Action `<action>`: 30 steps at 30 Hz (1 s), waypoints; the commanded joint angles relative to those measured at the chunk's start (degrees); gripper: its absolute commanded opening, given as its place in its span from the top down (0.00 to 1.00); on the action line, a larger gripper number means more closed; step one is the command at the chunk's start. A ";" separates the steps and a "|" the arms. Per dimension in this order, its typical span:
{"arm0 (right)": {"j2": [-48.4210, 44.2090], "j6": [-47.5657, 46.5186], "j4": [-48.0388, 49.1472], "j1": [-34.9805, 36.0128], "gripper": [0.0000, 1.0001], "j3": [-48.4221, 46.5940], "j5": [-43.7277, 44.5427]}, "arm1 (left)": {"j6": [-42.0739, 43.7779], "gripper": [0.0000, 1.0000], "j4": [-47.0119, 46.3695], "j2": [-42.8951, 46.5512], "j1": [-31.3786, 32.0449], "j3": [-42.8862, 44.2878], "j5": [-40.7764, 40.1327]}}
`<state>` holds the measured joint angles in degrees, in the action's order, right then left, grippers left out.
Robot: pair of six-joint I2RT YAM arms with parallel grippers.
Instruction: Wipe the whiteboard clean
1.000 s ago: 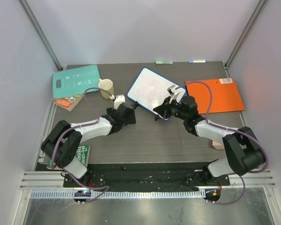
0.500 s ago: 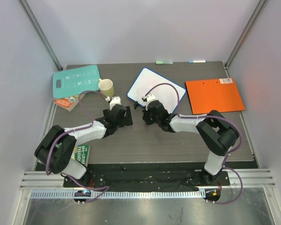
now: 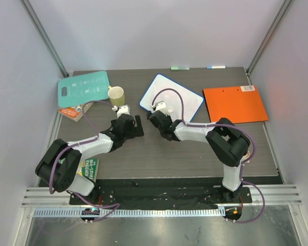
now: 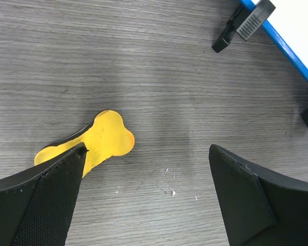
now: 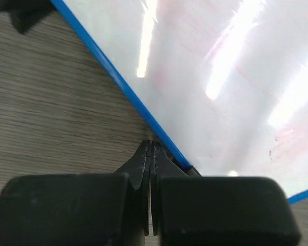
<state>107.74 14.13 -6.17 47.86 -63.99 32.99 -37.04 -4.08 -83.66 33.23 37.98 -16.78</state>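
Our right gripper (image 5: pixel 149 148), shut on nothing, sits at the near edge of the whiteboard (image 3: pixel 172 97) at the back centre of the table (image 3: pixel 195 148), perhaps steadying it, while we hold our left gripper (image 4: pixel 148 151) wide open over a yellow bone-shaped piece (image 4: pixel 105 138), seemingly to grab it.

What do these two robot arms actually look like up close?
Both the left arm and right arm are chunky black joints linked by white tubes, each trailed by a thin purple cable. A small white block sits at each wrist. The left gripper and right gripper each have two black wedge fingers; the left's look fabric-textured.
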 commanded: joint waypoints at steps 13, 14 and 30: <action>-4.38 4.50 -11.31 0.04 0.99 3.07 13.06 | -0.32 0.00 -4.01 2.80 -1.24 -1.50 2.45; -4.73 4.85 -11.75 0.04 0.99 3.25 12.63 | 0.03 0.00 -4.10 2.80 -1.24 -1.33 2.88; -35.39 3.18 2.04 1.98 0.01 15.37 -5.40 | 6.89 0.00 10.83 16.23 -1.24 5.88 0.78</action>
<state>80.55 17.72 -9.32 49.76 -52.27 28.95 -32.47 2.22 -72.82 32.23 42.17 -14.37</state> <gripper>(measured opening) 0.850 0.996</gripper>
